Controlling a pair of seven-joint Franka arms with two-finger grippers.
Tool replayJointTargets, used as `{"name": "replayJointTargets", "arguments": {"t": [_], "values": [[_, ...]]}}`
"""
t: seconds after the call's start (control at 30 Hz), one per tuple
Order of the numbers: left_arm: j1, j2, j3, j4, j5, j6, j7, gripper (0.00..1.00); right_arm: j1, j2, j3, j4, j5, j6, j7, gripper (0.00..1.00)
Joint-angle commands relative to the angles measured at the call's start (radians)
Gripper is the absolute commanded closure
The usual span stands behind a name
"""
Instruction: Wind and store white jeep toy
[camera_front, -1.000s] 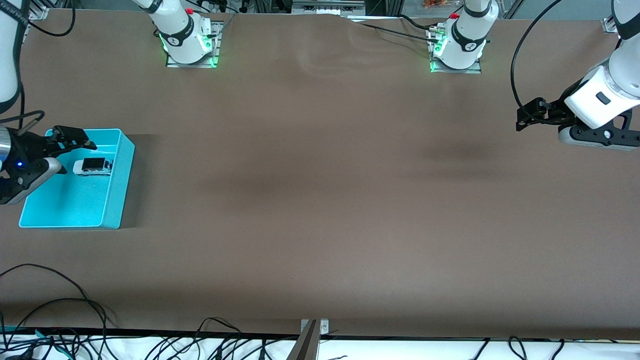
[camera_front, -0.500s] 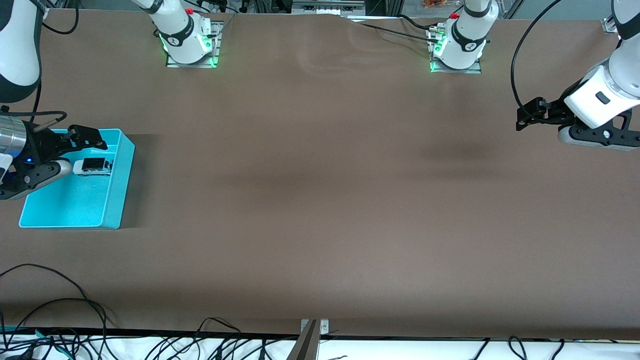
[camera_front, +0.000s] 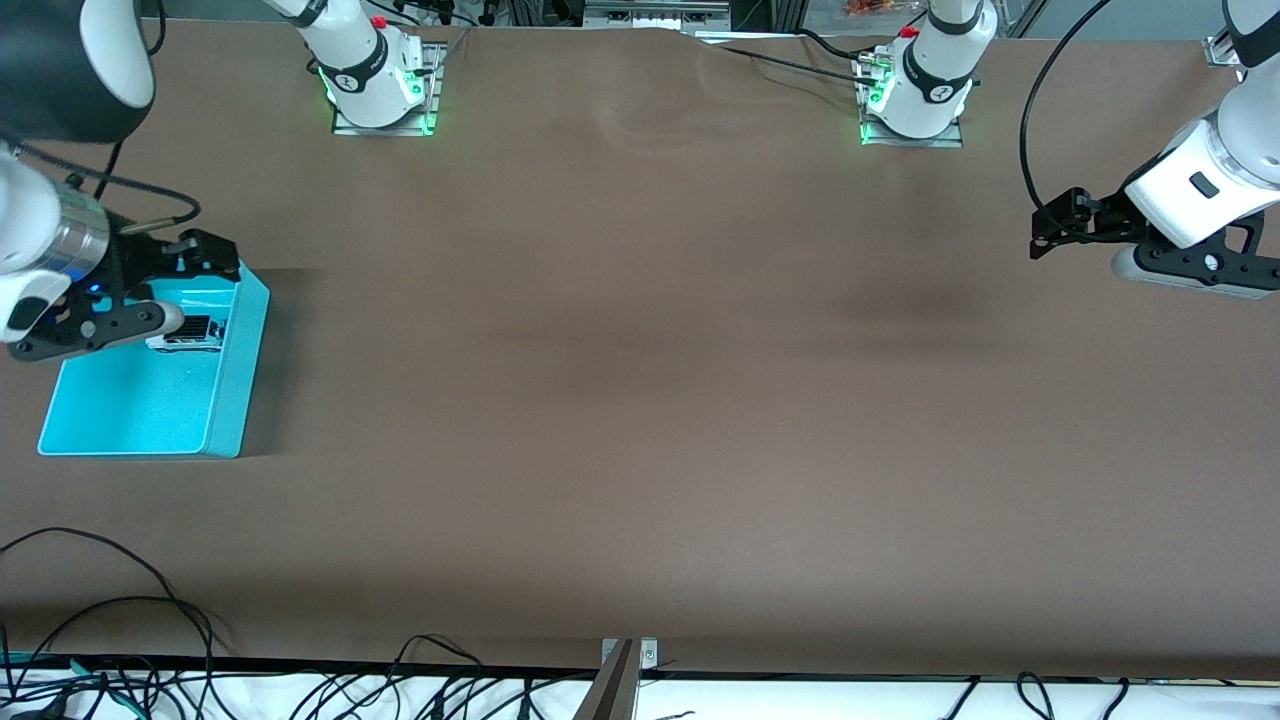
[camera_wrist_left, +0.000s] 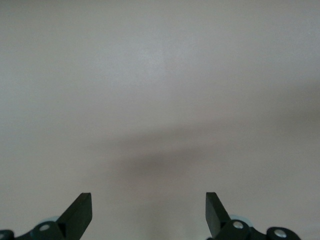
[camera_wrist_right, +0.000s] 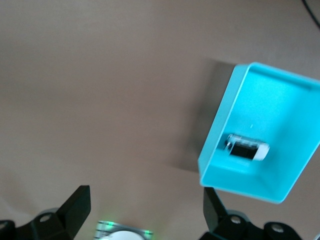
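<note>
Where bin holds it, white jeep toy (camera_front: 187, 332), black-roofed

No readable text, labels, brand names, numbers or signs anywhere; small marks on the arm bases (camera_front: 372, 72) are too tiny to read.

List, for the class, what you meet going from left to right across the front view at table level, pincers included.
Right pincer → white jeep toy in the cyan bin → bare brown table → left pincer.
</note>
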Motion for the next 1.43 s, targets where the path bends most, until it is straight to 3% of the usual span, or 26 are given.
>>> {"name": "replayJointTargets", "arguments": {"t": [0.0,0.2,0.43,1.4], "values": [[-0.001,0.008,0.002,0.024,0.024,-0.015,0.017,0.0,-0.12,-0.103,0.139,-0.126,-0.024,0.032,0.13,0.0],[-0.003,0.008,-0.001,0.026,0.024,-0.015,0.028,0.0,-0.197,-0.131,0.147,-0.181,0.029,0.095,0.167,0.0],[-0.003,0.008,-0.001,0.031,0.024,-0.015,0.03,0.0,-0.218,-0.174,0.147,-0.238,0.026,0.211,0.166,0.0],[0.003,0.01,0.002,0.032,0.022,-0.018,0.031,0.0,-0.218,-0.169,0.144,-0.226,0.035,0.184,0.13,0.0]]}}
